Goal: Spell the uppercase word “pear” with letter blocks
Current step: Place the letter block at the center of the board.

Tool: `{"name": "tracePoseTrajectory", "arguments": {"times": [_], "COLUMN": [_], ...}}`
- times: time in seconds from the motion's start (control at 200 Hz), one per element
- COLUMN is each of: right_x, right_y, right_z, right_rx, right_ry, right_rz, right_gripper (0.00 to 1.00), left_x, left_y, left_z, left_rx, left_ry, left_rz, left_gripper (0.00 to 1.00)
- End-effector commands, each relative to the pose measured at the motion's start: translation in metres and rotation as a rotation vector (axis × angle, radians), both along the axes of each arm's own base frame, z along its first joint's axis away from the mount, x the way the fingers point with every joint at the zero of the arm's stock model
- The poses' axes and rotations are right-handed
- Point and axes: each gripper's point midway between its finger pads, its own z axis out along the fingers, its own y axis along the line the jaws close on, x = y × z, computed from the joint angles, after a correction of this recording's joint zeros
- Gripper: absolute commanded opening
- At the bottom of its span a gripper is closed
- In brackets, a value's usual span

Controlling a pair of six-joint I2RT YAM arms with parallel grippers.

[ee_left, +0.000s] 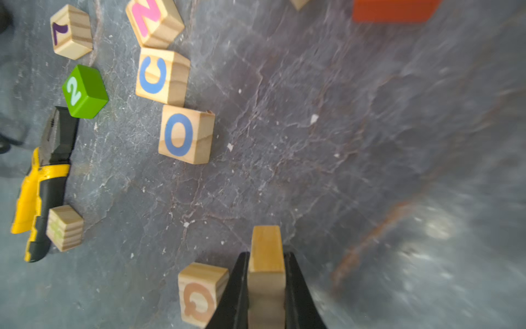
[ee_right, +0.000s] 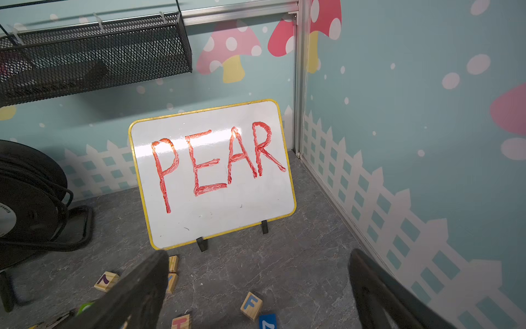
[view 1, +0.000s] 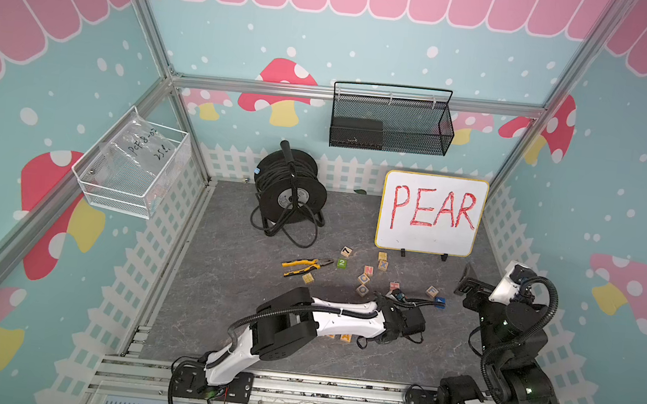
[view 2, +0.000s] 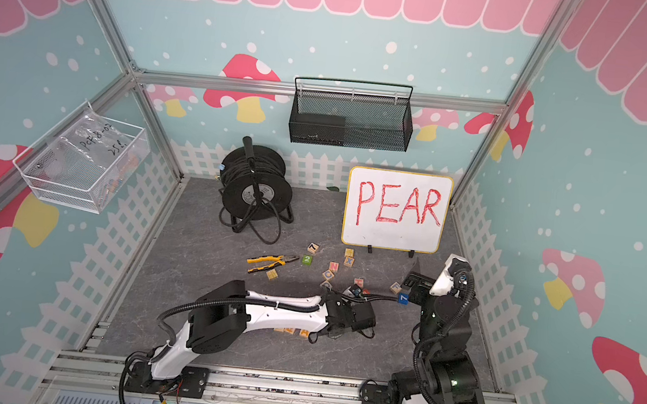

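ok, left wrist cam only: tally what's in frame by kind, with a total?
Wooden blocks: 8 (one wooden block in the left gripper's jaws, one just a corner at the frame edge)
Solid coloured blocks: 2 (green, orange-red)
Pliers: 1
Total: 11

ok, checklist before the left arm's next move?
1. Grip: left gripper shut on a block: ok.
2. Held block is the R: cannot tell, only plain wood faces show.
3. Held block sits beside the A block, one finger between them: ok.
4. The row reads P, E, A: cannot tell, the left arm hides most of it.
5. Held block is down on the table: cannot tell.
6. Clearance: right gripper open, off by the whiteboard, away from the row: ok.
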Motion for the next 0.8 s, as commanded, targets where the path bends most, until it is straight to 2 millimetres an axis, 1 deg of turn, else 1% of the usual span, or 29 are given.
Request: {"name": "tracePoseTrajectory", "arguments": {"times": [0.0,0.075,0.175,0.37,0.545,0.796], "right_x": [0.002,0.002,0.002,0.002,0.002,0.001], "right_y": [0.0,0.0,0.0,0.0,0.0,-0.001], "right_z": [0.002,0.002,0.002,0.001,0.001,0.001], "right_rx": [-0.011,-0.012,-0.012,-0.013,-0.013,-0.012], "right_ry": [-0.01,-0.009,-0.01,-0.005,-0.007,-0.01], "right_rz": [-0.003,-0.003,-0.003,-0.004,-0.004,-0.007], "right_gripper": [0.99,1.0,1.0,0.99,0.99,1.0], "left_x": [0.003,0.002,-0.001,-0.01,-0.015,-0.014], "left_y": [0.002,0.0,-0.004,-0.017,-0.025,-0.033], "left_z": [0.005,0.005,0.004,0.006,0.007,0.017], "left_rx": [0.071,0.084,0.079,0.045,0.012,-0.021], "left_ry": [-0.049,-0.054,-0.045,-0.029,-0.006,-0.007], "left_rz": [-0.027,-0.035,-0.042,-0.059,-0.053,-0.058], "left_gripper": [0.15,0.16,0.23,0.34,0.35,0.36]}}
